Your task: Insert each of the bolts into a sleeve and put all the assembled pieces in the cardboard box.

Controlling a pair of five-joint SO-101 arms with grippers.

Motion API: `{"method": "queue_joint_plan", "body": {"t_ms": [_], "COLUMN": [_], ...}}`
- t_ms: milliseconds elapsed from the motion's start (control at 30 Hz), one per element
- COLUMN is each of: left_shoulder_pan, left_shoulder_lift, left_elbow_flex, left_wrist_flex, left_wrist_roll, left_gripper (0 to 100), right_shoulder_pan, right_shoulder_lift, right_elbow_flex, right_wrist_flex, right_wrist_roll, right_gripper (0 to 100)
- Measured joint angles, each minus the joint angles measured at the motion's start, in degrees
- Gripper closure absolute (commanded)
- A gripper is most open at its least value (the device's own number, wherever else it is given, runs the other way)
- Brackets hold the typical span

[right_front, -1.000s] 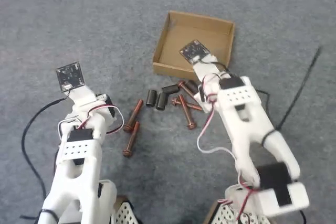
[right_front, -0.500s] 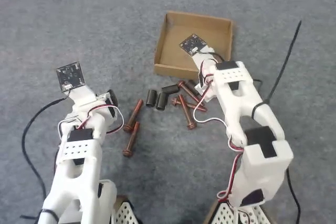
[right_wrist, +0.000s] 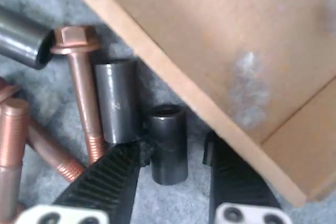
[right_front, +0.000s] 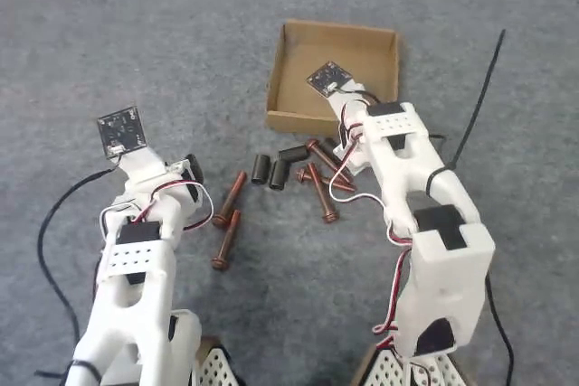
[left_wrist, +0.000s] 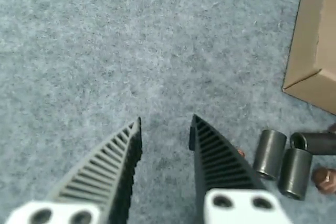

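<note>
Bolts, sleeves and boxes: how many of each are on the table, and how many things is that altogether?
Copper bolts: 5
Dark sleeves: 5, two of them right beside the box wall
Cardboard box: 1
Total: 11

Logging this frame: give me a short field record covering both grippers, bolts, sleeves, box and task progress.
left gripper: open, over bare carpet, holding nothing
right gripper: open, fingers either side of a dark sleeve lying beside the cardboard box wall
bolts: copper-coloured, loose on the carpet; two near the left arm, others piled by the right arm
other sleeves: loose, three between the two bolt groups
box contents: nothing seen in the part that shows
progress: no bolt seen inside a sleeve
</note>
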Motion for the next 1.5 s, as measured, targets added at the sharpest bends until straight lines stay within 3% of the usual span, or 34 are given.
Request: {"method": "queue_joint_plan", "body": {"t_ms": [67, 367, 567, 767, 1133, 1400, 1500], "left_shoulder_pan": [0.0, 0.0, 0.0, 0.0, 0.0, 3.0, 4.6], "left_shoulder_lift": [0.0, 0.0, 0.0, 0.0, 0.0, 0.0, 0.0], "left_elbow_flex": [0.0, 0.0, 0.0, 0.0, 0.0, -0.9, -3.9], "left_wrist_flex": [0.0, 0.0, 0.0, 0.0, 0.1, 11.6, 18.5], "left_wrist_roll": [0.0, 0.0, 0.0, 0.0, -1.7, -8.5, -10.2], "left_gripper": [86, 86, 86, 86, 86, 86, 93], "right_shoulder_pan": [0.2, 0.4, 0.9, 5.1, 4.9, 8.8, 10.1], "right_shoulder_lift": [0.9, 1.5, -1.5, -15.4, -47.3, -51.9, -52.0], "right_elbow_flex": [-1.5, -3.3, -1.1, 16.6, 49.9, 58.0, 58.5], "right_wrist_flex": [1.0, 3.2, 10.0, 6.8, 0.7, -3.3, -5.0], "right_wrist_roll": [0.0, -0.4, -9.6, -16.2, -16.9, -15.9, -15.6], "right_gripper": [99.8, 99.2, 99.2, 99.2, 99.2, 99.2, 99.2]}}
